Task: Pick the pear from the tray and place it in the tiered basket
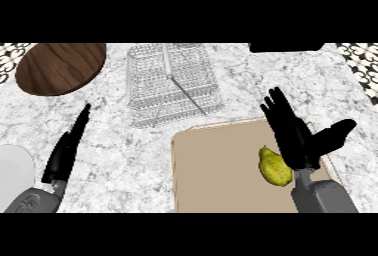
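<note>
Pear [275, 166] lies on the tan tray [221, 175], just left of the right hand [297, 137], whose fingers are straight and spread wide, thumb out to the right, holding nothing. It looks light, firm and smooth-skinned, likely to roll; I judge the fat lower half the best place to grip. The wire basket [173, 85] stands ahead and to the left of that hand, beyond the tray's far edge, with bare counter [125, 150] between. The left hand [66, 150] rests open, well to the left.

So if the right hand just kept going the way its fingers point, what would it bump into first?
Probably nothing soon: the right hand points up and slightly left, past the tray's far edge onto bare counter, right of the wire basket. Its height is unclear.
</note>
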Available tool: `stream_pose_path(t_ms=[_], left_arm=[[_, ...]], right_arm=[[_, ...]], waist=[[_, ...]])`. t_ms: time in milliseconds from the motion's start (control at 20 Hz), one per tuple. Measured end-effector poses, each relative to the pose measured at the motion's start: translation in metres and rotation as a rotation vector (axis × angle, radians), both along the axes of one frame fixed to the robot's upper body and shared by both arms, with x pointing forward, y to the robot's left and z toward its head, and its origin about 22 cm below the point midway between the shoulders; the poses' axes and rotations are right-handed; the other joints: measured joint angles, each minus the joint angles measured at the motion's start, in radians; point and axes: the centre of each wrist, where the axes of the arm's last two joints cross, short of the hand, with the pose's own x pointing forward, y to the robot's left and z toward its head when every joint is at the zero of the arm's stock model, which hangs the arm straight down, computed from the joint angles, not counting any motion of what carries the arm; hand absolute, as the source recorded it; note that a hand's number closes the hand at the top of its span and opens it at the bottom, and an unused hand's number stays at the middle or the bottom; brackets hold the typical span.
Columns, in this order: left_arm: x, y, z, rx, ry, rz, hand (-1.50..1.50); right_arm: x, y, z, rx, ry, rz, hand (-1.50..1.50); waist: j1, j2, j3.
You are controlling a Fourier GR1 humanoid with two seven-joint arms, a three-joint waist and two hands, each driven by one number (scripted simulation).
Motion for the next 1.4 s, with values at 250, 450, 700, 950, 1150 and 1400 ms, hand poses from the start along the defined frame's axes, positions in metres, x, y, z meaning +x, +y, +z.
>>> stream_pose_path(t_ms=[250, 450, 700, 950, 1150, 1400], left_arm=[[0.004, -0.024, 0.006, -0.128, -0.035, -0.099, 0.00], [0.005, -0.050, 0.006, -0.282, -0.035, -0.197, 0.00], [-0.001, -0.051, -0.006, -0.364, -0.022, -0.229, 0.00], [0.002, -0.057, -0.012, -0.391, -0.017, -0.235, 0.00], [0.003, -0.060, -0.012, -0.403, -0.015, -0.237, 0.00], [0.006, -0.063, -0.008, -0.403, -0.015, -0.248, 0.00]], right_arm=[[0.021, 0.002, 0.007, 0.066, 0.114, 0.006, -1.50], [0.033, 0.013, -0.004, 0.018, 0.263, 0.004, -1.50], [0.040, 0.025, -0.006, 0.095, 0.228, -0.034, -1.50], [0.054, -0.021, 0.033, -0.088, 0.167, 0.014, -1.50], [0.062, -0.055, 0.072, -0.380, 0.198, 0.132, -1.50], [0.065, -0.076, 0.111, -0.747, 0.296, 0.378, -1.50]], waist=[[0.027, 0.014, -0.010], [0.040, 0.021, -0.014], [0.032, 0.019, -0.013], [0.024, 0.017, -0.014], [0.023, 0.014, -0.015], [0.035, 0.015, -0.016]])
